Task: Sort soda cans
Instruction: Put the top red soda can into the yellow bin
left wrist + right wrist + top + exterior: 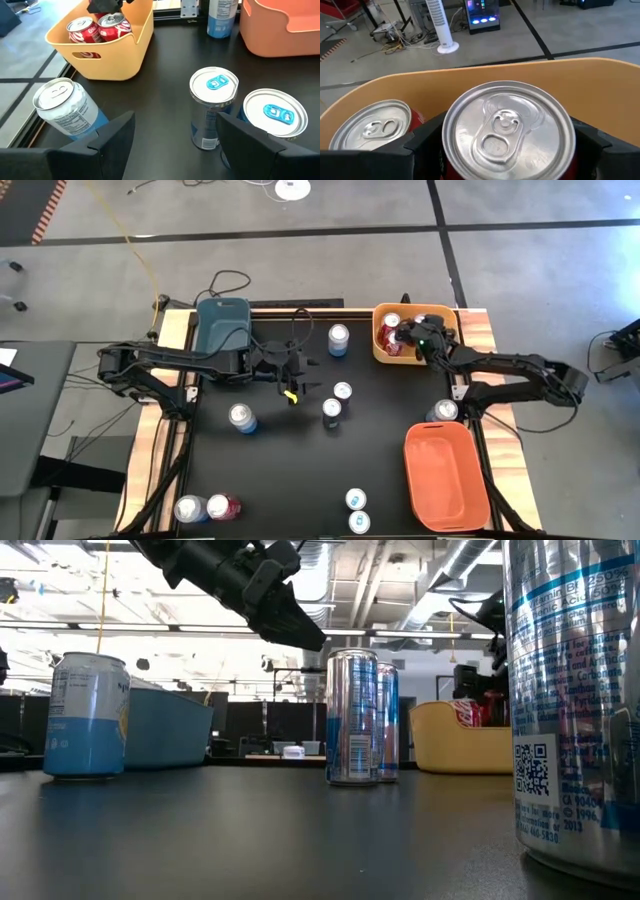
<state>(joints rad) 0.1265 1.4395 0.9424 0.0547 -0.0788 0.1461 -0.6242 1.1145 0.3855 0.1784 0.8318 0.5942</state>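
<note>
Near edge: two cans at centre, two more at the left corner. Orange bin near right, one can just beyond it. Mid-table: blue can on the left, two cans at centre. Left gripper hovers near these, fingers spread wide, empty. Farther: one can, teal bin far left. Yellow bin far right holds red cans; right gripper is inside it, fingers flanking a red can, grip uncertain.

Robotics lab or workshop: grey concrete floor with taped lines, exposed ceiling ducts, white tower fan.
</note>
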